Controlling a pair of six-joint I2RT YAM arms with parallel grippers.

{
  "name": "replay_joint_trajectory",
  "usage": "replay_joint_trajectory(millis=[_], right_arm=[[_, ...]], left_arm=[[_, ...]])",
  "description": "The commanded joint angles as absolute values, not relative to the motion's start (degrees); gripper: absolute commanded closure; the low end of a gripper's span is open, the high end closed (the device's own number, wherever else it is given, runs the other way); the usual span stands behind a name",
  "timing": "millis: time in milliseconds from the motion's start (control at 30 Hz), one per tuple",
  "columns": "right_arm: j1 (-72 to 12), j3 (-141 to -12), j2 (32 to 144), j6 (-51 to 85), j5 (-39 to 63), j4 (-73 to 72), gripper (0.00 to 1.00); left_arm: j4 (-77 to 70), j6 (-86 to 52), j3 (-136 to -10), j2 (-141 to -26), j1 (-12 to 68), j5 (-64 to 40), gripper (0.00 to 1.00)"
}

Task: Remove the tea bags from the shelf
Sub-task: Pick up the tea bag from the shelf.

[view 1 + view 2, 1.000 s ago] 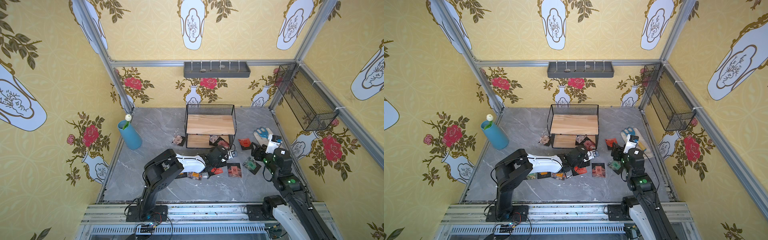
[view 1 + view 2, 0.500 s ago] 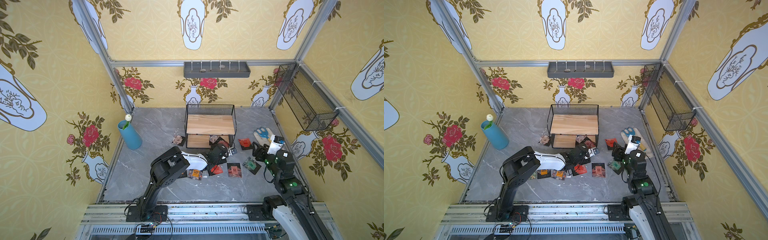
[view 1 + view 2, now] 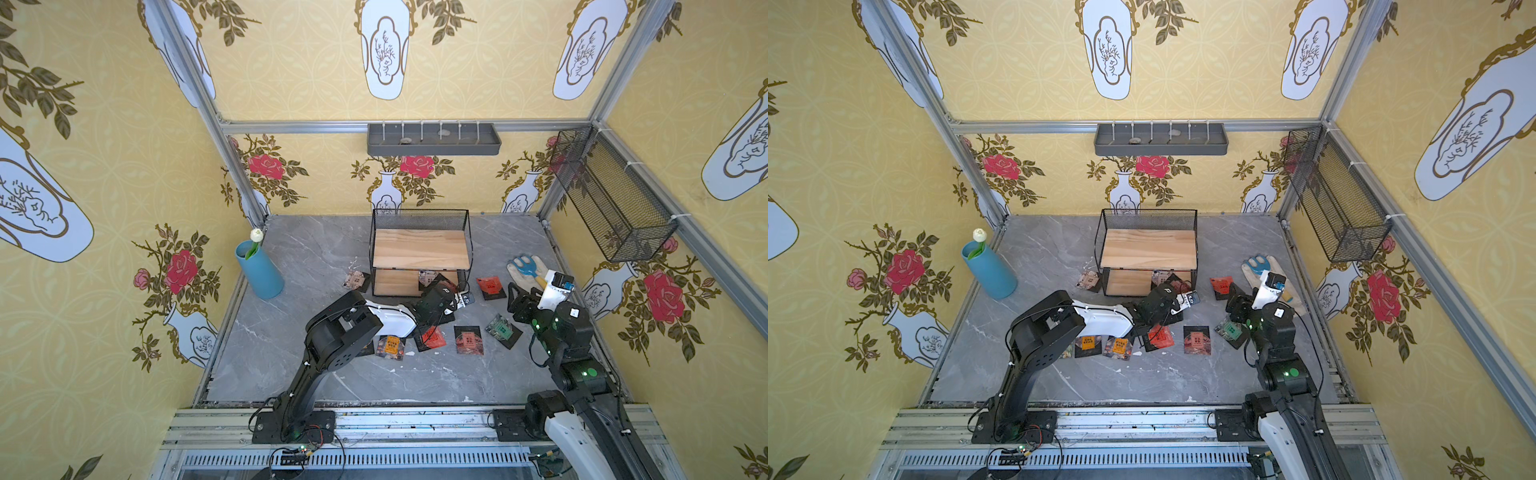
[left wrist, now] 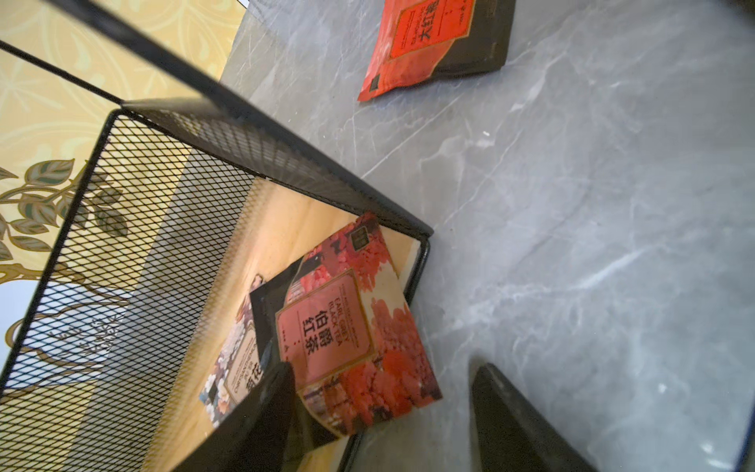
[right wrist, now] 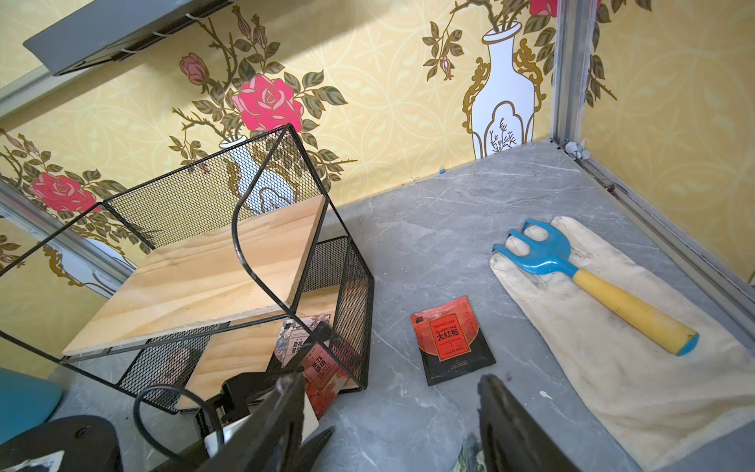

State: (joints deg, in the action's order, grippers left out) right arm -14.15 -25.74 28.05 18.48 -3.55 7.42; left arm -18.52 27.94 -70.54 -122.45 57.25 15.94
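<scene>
We log the shelf at the back of the worktop, two tea bags on its lower board. The red tea bag pokes a corner between the parted left jaws, ungripped; the right jaws hang parted and empty.

I am reading "EARL GREY BLACK TEA" and 伯爵红茶 on the pink sachet in the shelf. The red sachet on the bench is showing 大红袍. The floral sachet underneath is perhaps reading "CHRYSANTHEMUM".
</scene>
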Motion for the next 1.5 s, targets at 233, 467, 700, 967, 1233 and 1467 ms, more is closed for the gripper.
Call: replay_joint_trajectory(millis=[233, 467, 700, 967, 1233, 1467], right_arm=[[-14.16, -26.01, 26.11, 19.1, -5.12, 6.72, 0.3], [-14.07, -26.03, 25.14, 19.29, -5.54, 7.05, 0.3], [-14.12, -26.28, 24.37, 19.16, -5.62, 7.29, 0.3], [-14.2, -26.23, 24.35, 19.33, -5.71, 7.19, 0.3], [-14.13, -25.79, 24.78, 19.57, -5.36, 6.86, 0.3], [-14.15, -25.79, 25.21, 19.5, -5.1, 6.61, 0.3]], left_arm=[[-7.8, 25.92, -72.31, -124.08, 56.61, 12.59, 0.42], [-5.08, 24.87, -73.57, -124.78, 56.34, 12.01, 0.55], [-3.07, 24.08, -74.79, -124.98, 55.82, 11.6, 0.69], [-2.87, 23.69, -75.32, -124.23, 55.62, 12.69, 0.85], [-3.11, 23.2, -74.89, -121.62, 55.69, 14.56, 0.97], [-4.04, 23.2, -74.56, -120.17, 55.9, 16.56, 1.0]])
